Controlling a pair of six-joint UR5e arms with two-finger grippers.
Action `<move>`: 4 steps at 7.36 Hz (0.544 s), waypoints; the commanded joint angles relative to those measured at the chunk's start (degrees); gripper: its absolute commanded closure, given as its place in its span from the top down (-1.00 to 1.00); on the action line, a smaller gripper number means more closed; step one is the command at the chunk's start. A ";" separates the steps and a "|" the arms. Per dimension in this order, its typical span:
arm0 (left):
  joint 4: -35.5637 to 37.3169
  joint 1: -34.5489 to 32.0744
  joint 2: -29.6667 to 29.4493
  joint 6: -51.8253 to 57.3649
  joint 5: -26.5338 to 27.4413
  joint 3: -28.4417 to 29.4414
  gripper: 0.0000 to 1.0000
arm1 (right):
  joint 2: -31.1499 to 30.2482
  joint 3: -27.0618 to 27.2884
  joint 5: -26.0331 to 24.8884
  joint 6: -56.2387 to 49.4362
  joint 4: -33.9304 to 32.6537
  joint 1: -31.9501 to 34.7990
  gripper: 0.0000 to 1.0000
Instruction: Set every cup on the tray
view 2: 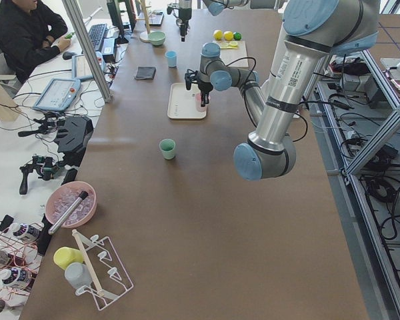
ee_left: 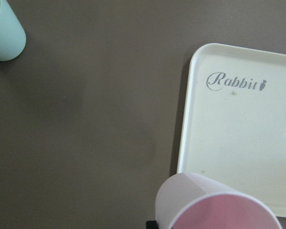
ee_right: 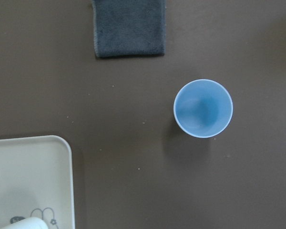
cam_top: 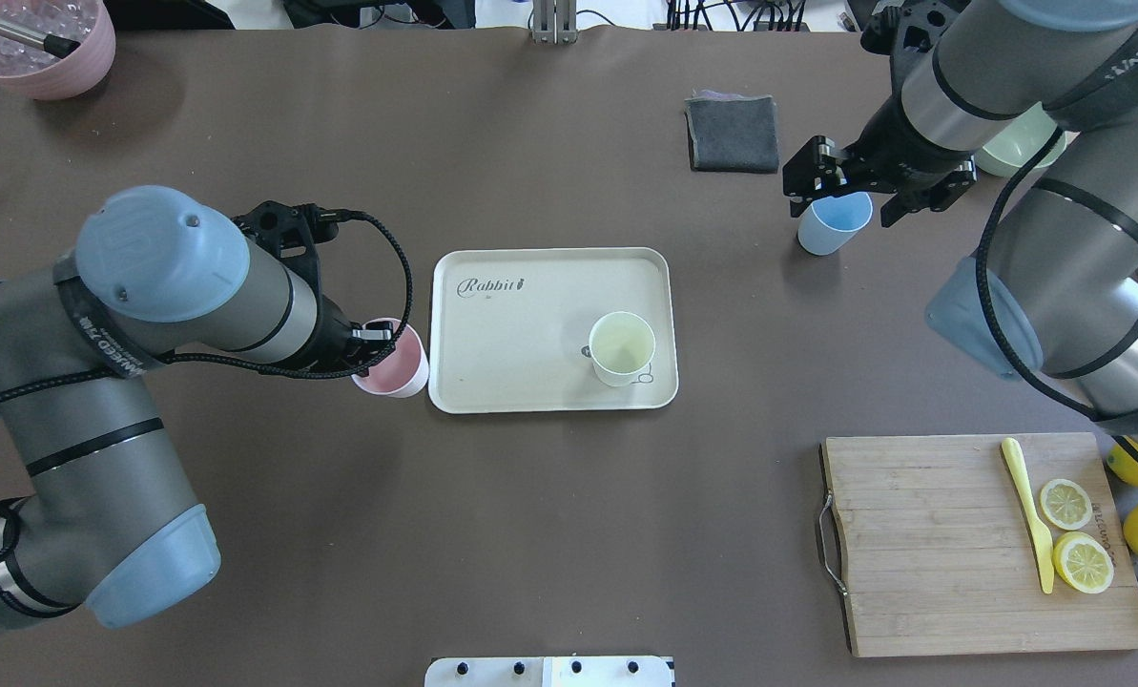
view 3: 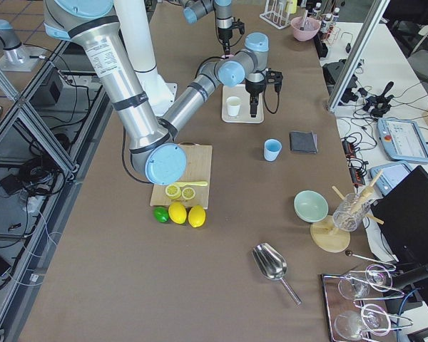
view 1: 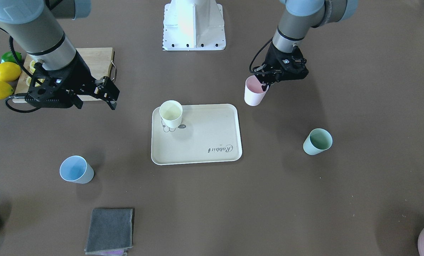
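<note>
The left gripper (view 1: 267, 84) is clamped on the rim of the pink cup (view 1: 253, 94), one finger inside the cup and one outside. The cup hangs just beside the tray (view 1: 204, 142), at the short edge on the robot's left and close to the corner nearest the robot. In the left wrist view its pink mouth overlaps that edge. Its base is clear of the counter (view 1: 212, 206).

The right gripper (view 1: 111, 96) hangs above the counter off the tray's right side with its fingers spread, holding nothing.

There is one tray and there are four cups, one of each colour:
- **On the tray:** the pale yellow cup (view 1: 171, 113) stands upright in the corner toward the robot and its right, partly covering the rabbit drawing.
- **Off the tray:** the other three.

The light blue cup (view 1: 76, 170) stands upright on the counter, out past the tray's far right corner. It is well apart from the tray and lies below the right gripper in the right wrist view. The mint green cup (view 1: 317, 141) stands upright on the counter, well apart from the tray on its left side and beyond the left gripper.

One grey cloth (view 1: 109, 230) lies farther out than the blue cup. One wooden cutting board (cam_top: 921, 544) lies to the tray's right, nearer the robot.
</note>
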 commanded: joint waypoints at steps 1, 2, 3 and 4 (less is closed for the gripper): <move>0.54 0.10 -5.19 -1.89 0.14 6.02 -1.00 | -0.55 -4.27 -0.29 -6.21 0.41 3.16 1.00; 0.37 0.10 -6.60 -1.90 0.14 7.96 -1.00 | -0.03 -7.16 -0.55 -9.36 0.67 4.04 1.00; 0.36 0.18 -7.83 -1.90 0.14 9.55 -1.00 | 0.59 -10.67 -0.55 -12.79 1.46 5.44 1.00; 0.36 0.36 -8.28 -1.98 0.14 10.09 -1.00 | 0.85 -15.76 -0.55 -13.43 6.08 5.80 1.00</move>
